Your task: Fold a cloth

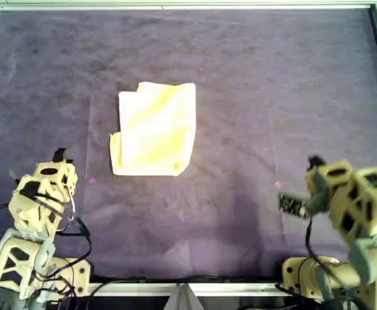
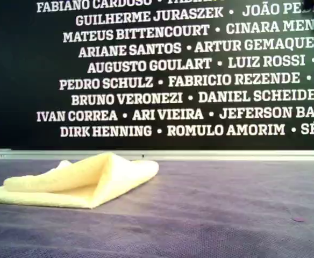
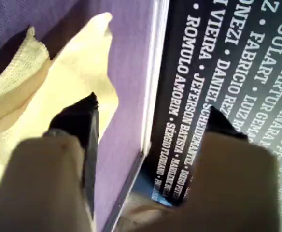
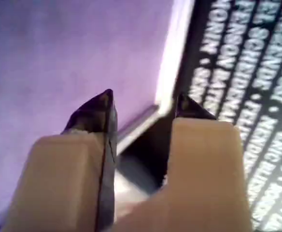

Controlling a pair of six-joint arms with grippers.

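Item: cloth (image 1: pixel 155 130), pale yellow, already doubled over on the purple worktop (image 1: pixel 292 97), lying left of centre in the overhead view and well clear of every edge. Long axis runs near edge to far edge.

Tools: my first gripper (image 3: pixel 150 118), fingers spread, holding nothing; the cloth shows past one fingertip, so this arm is nearer. My second gripper (image 4: pixel 143 104), likewise spread and unloaded, faces bare worktop, well apart from the cloth.

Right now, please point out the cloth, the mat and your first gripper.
cloth (image 1: pixel 155 129), overhead view, middle of the folded top layer
mat (image 1: pixel 292 97), overhead view, bare purple part
first gripper (image 3: pixel 150 113), first wrist view, midway between the fingertips
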